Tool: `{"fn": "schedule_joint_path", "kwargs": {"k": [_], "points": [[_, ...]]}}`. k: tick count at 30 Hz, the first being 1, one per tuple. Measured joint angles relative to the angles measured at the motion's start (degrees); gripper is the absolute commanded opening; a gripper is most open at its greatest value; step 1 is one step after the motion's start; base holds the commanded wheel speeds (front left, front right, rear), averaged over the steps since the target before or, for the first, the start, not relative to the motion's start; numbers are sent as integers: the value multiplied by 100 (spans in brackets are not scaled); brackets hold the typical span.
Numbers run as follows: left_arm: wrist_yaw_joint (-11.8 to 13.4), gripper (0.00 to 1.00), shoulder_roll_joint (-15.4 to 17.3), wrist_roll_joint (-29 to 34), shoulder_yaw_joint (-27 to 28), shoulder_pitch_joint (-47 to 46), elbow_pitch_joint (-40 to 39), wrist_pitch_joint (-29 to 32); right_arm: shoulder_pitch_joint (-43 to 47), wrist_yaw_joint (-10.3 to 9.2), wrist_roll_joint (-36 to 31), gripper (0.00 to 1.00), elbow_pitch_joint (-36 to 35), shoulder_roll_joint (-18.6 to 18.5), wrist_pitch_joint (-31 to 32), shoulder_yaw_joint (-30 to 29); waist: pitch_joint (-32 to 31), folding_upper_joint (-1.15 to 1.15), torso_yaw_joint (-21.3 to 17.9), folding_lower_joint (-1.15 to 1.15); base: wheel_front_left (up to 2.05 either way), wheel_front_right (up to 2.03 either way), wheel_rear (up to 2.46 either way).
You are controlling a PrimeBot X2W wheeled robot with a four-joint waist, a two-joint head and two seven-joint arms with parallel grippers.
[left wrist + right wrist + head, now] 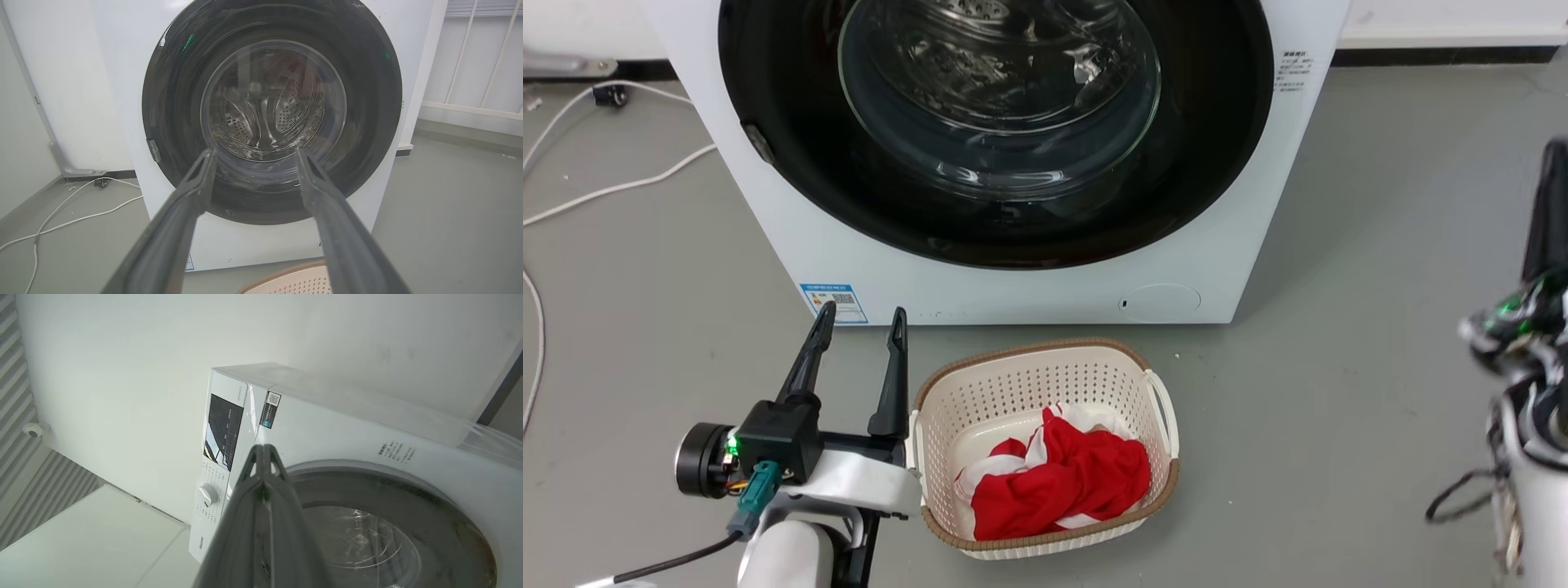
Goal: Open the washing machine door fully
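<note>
Grey floor [1380, 245] under a white wall [61, 81]: the washing machine [1013, 296] stands straight ahead of you, with the washing machine door [1209, 163] shut flush against its front. Your left gripper [863, 310] hangs near the machine's lower left corner, fingers spread wide, holding nothing, just beside a cream basket [1164, 408] of red-and-white cloth [1070, 482]. Your right gripper [263, 453], well off to the right, has its fingers pressed together, empty.

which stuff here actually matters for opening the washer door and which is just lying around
For the job: washing machine door, closed; washing machine; left gripper, open; right gripper, shut.
Lying about: laundry basket; red and white cloth in it; white cables on the floor.
</note>
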Motion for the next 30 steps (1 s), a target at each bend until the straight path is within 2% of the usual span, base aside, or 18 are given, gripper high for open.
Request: {"fn": "schedule_joint_path", "kwargs": {"k": [4, 8, 15, 16, 22, 30], "points": [[0, 100, -2, 0, 11, -115, -63, 0, -808, 0, 85, 0, 244, -264, 328, -116, 184, 0, 23, 0, 0, 0, 0], [0, 100, -7, 1, -9, -244, -111, 0, -1684, 0, -83, 0, 877, -692, 784, -126, 385, 0, 65, 0, 0, 0, 0], [-7, 100, -9, 18, -143, -565, -142, -1, -3396, 0, -584, 0, 2429, -1261, 1659, -24, 744, 0, 191, 0, 0, 0, 0], [-9, 100, -12, 21, -188, -638, -145, 0, -3853, 1, -751, 0, 2825, -1343, 2009, 79, 837, 0, 234, 0, 0, 0, 0], [-9, 100, -11, 51, -234, -815, -179, 0, -5010, 0, -1455, 0, 3938, -1444, 2955, 439, 1080, 0, 337, 0, 0, 0, 0], [-8, 100, -13, 49, -267, -958, -232, -1, -6177, 0, -2455, 0, 5103, -1362, 3806, 789, 1444, 0, 424, 0, 0, 0, 0]]}}
